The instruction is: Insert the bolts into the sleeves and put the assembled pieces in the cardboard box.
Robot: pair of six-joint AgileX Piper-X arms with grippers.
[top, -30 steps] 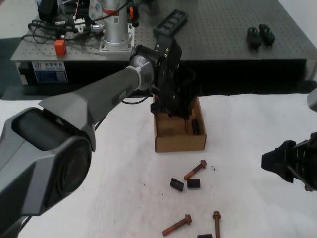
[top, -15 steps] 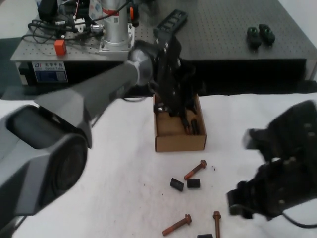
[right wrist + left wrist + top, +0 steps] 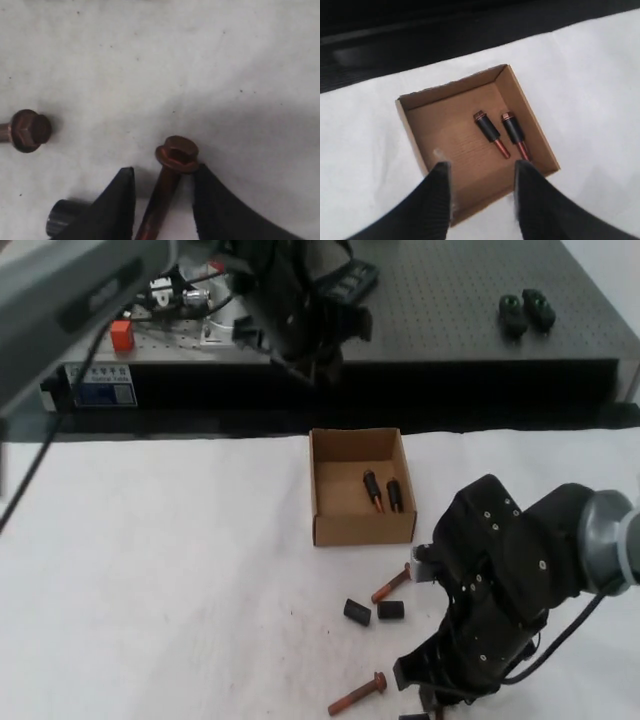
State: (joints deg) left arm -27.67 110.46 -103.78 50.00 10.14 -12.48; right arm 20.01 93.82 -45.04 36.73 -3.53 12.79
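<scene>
Your left hand (image 3: 481, 170) hangs above the cardboard box (image 3: 451, 89), fingers apart with nothing between them. Its wrist camera looks down on two assembled pieces (image 3: 487, 131) lying side by side on the box floor. Over on the other side, your right hand (image 3: 162, 172) is down at the white surface (image 3: 150, 50), fingers apart and straddling a bolt (image 3: 177, 152). The shaft runs between them, and the head sits just past the tips, against one finger, with a gap on the other side. That close view also gives you a second bolt (image 3: 30, 131) and the end of a sleeve (image 3: 64, 222) beside a finger. The high view fills in the layout: a third bolt (image 3: 393, 583) just in front of the box, two sleeves (image 3: 357, 611) near it, and the left arm (image 3: 300, 310) raised over the black perforated plate (image 3: 450, 280) behind. There's a blue and white label (image 3: 98, 383) on the plate's front edge; its print is too small to read.
</scene>
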